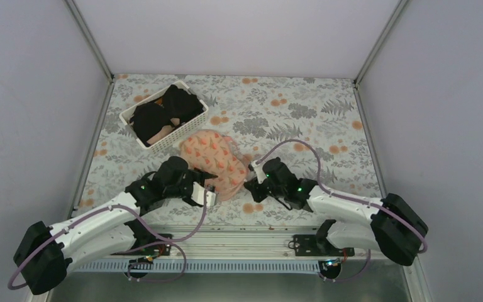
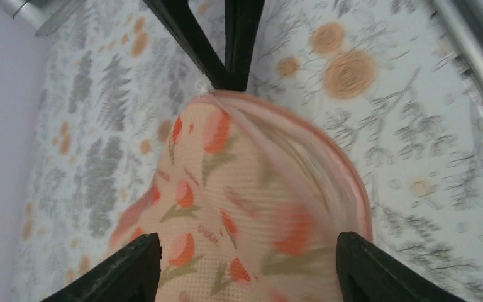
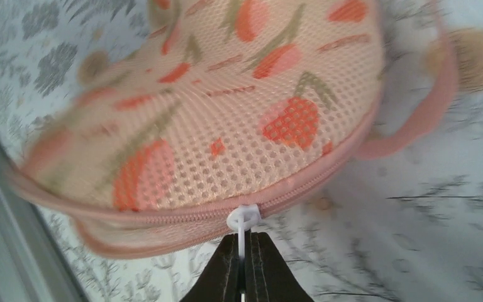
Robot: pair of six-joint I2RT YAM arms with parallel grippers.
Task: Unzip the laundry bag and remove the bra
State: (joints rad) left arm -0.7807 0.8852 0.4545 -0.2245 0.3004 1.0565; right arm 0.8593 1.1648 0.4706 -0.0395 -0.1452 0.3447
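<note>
The pink flower-print laundry bag (image 1: 217, 160) lies on the patterned table between both arms. My left gripper (image 1: 204, 189) is open, its fingers spread wide over the bag's near end (image 2: 249, 242), with the mesh fabric (image 2: 239, 189) between them. My right gripper (image 1: 249, 185) is shut on the white zip pull (image 3: 243, 219) at the bag's right edge, and the pull stands straight between the fingers (image 3: 245, 242). In the left wrist view the right gripper's fingers (image 2: 229, 63) show at the bag's far tip. The bra is hidden.
A white slatted basket (image 1: 139, 141) with black clothes (image 1: 166, 110) stands at the back left, just beyond the bag. A pink fabric loop (image 3: 427, 119) hangs off the bag's edge. Metal frame rails run along the table's sides and near edge (image 1: 258, 229).
</note>
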